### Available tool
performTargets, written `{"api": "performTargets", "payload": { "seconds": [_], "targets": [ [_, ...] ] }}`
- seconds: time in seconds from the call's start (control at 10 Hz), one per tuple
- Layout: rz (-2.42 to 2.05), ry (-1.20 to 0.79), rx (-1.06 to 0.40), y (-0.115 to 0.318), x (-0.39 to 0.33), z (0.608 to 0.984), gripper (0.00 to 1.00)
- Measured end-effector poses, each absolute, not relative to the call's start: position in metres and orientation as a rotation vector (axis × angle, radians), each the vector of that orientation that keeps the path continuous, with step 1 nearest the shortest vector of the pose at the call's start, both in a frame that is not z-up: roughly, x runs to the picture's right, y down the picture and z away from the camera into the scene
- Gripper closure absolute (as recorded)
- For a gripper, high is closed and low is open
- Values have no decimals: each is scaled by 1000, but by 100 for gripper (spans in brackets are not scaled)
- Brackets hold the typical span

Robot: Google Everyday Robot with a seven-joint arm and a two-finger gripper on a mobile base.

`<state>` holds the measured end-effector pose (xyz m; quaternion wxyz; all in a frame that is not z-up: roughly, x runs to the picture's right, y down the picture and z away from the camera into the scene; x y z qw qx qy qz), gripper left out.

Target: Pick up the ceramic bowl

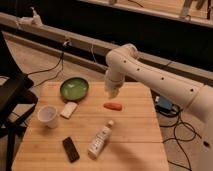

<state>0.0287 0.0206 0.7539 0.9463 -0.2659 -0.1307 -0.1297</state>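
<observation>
Camera view looks down on the ceramic bowl [74, 89], green and glossy with a darker rim, sitting upright near the far left corner of the wooden table [135, 150]. Just in front of it lies a small white block [68, 109], and left of that block stands a white cup [47, 116]. Right of the bowl, near the table's middle, lies a small orange piece [113, 106]. Closer to the front edge are a white bottle [100, 140] on its side and a flat black device [70, 149]. The gripper [112, 91] hangs from the white arm [150, 75] over the table's far side, right of the bowl and apart from it, well above the tabletop. It holds nothing; whether it is clenched or slack, I cannot tell. A black chair [12, 95] stands left of the table.
</observation>
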Motion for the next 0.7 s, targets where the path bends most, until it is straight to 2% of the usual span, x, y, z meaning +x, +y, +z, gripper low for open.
{"api": "performTargets", "payload": {
  "seconds": [0.4,0.7],
  "targets": [
    [-245,-290,-477,16,20,765,22],
    [-219,-388,-410,16,-2,782,20]
  ]
}}
